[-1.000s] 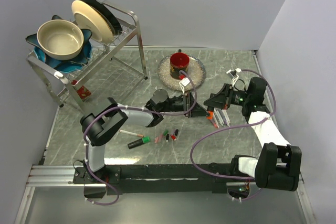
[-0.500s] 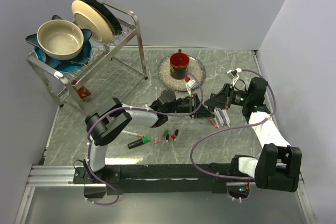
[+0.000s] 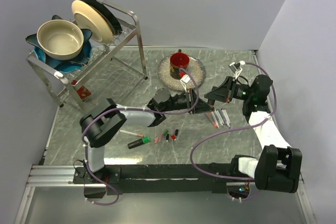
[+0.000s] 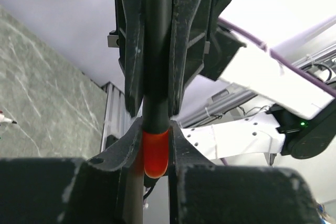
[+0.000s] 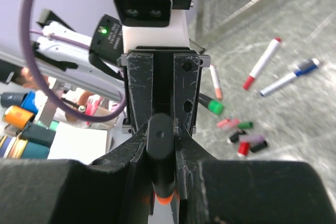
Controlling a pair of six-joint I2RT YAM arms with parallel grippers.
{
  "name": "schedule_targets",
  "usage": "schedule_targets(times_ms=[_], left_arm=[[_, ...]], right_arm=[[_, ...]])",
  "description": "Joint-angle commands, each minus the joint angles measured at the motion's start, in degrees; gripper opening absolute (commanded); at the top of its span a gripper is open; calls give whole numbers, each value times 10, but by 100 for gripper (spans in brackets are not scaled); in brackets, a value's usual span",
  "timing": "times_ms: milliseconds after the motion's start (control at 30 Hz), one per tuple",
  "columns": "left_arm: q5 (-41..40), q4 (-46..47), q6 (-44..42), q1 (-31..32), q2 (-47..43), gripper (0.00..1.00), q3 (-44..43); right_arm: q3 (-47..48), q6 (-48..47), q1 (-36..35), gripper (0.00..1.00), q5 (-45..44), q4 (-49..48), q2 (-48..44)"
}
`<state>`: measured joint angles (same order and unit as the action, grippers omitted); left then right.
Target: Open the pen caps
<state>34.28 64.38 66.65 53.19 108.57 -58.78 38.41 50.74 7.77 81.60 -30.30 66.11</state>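
step: pulling orange cap (image 4: 156, 153) off black marker (image 4: 157, 51), held in air just near-right of red mug (image 3: 179, 61) | left end effector (image 4: 155, 129) clamped on cap | right end effector (image 5: 161, 132) clamped on barrel | how: pull straight along marker axis, no bending, both grips firm

Extended inward from left and right, meeting mid-scene. Clamped tight at left gripper (image 4: 156, 151) and right gripper (image 5: 160, 153), tips facing closely.
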Motion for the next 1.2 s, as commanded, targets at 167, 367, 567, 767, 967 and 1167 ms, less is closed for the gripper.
schedule_targets(times_ms=[167, 367, 567, 767, 967, 1167], left_arm=[[148, -60, -53, 12, -71, 1, 159], [124, -144, -98, 7, -119, 1, 183], [-160, -512, -257, -1, -226, 1, 151], [-341, -681, -299, -5, -230, 2, 139], [-392, -722, -317, -5, -193, 7, 98], [-412, -741, -332, -5, -137, 17, 44]], right_arm=[[30, 115, 57, 0, -141, -232, -26], [27, -34, 60, 0, -155, -34, -52], [78, -430, 59, 0, -309, 406, -52], [105, -592, 56, 0, -399, 556, -17], [104, -647, 56, 0, -448, 585, -5], [120, -659, 56, 1, -446, 610, 45]])
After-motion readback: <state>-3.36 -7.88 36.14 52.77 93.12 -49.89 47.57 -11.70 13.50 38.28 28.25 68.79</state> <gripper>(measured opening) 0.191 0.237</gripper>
